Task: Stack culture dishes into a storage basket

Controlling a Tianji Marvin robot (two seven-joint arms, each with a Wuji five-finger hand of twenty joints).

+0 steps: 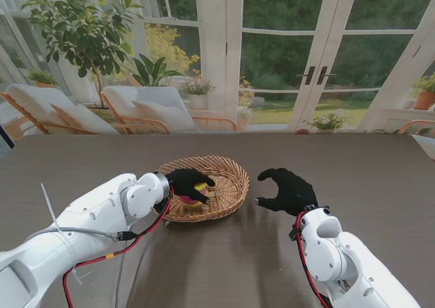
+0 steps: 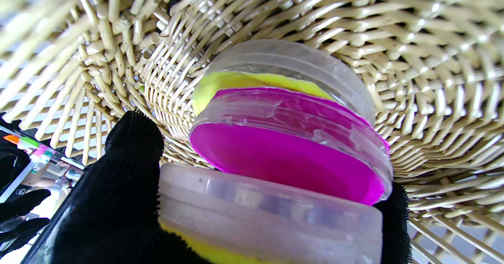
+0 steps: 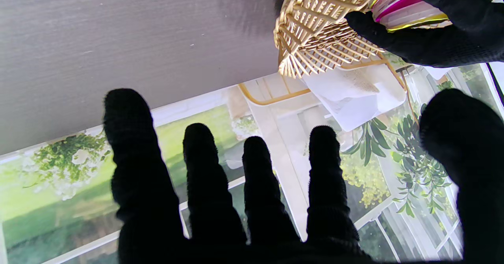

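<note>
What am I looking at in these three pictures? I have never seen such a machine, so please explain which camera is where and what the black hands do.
It is a robot with two white arms ending in black-gloved hands. The wide picture looks down from its stand onto a grey table with a wicker basket. The other two come from cameras on the wrists and appear upside down. The left hand reaches into the basket and holds a clear dish against a stack of dishes, one pink and one yellow inside. The right hand hovers beside the basket, fingers apart, holding nothing.
</note>
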